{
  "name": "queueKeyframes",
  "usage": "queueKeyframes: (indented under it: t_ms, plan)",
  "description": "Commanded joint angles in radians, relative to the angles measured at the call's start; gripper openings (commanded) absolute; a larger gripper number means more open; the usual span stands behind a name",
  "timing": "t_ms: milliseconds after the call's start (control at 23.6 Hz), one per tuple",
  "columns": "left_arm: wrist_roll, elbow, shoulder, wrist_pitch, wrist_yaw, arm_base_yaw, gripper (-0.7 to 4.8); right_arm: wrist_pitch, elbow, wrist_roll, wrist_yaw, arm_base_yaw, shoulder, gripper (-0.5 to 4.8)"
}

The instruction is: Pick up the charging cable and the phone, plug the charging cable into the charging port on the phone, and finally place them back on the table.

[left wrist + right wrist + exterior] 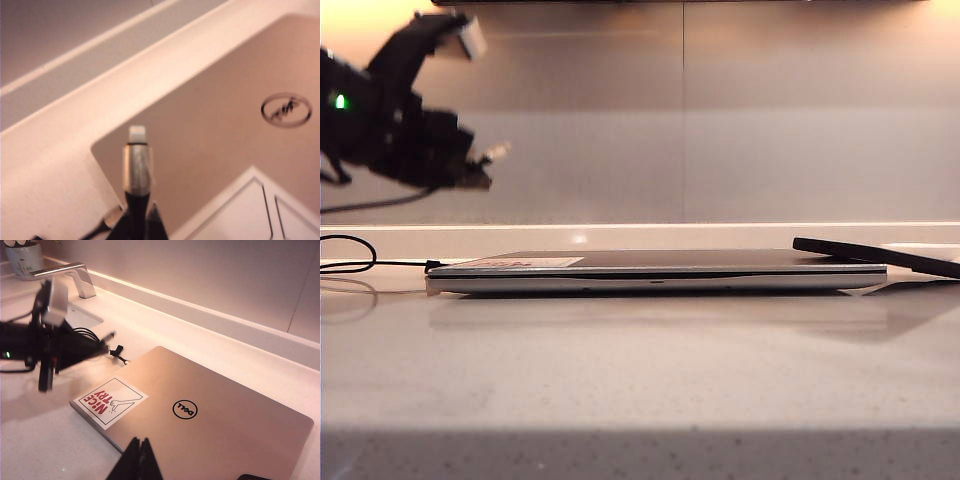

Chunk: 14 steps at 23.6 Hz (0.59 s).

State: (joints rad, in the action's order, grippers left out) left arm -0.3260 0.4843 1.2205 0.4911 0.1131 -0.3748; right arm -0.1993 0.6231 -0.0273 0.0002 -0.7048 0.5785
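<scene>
Two tools: our left tool (135, 220) pinches the thin black silver-tipped charging cable (137, 162) above the tabletop (640, 380); right tool (136, 460) pressed together, empty.
Risk: we judge the flat black phone (880, 255), overhanging the silver-grey laptop (650, 270), could slide off if nudged.

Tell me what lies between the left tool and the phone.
The closed Dell laptop lies between them in the exterior view. The left tool holds the charging cable above one end; the phone rests on the other.
</scene>
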Motion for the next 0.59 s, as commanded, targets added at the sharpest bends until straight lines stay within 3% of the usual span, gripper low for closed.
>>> queueKeyframes:
  t_ms: [42, 594]
  plan:
    - [0.067, 0.046, -0.056, -0.096, 0.003, 0.000, -0.06, 0.024, 0.005, -0.003, 0.005, -0.001, -0.002, -0.01]
    - [0.270, 0.149, -0.291, -0.577, 0.003, 0.000, -0.06, 0.024, 0.005, -0.003, 0.005, -0.001, 0.000, -0.01]
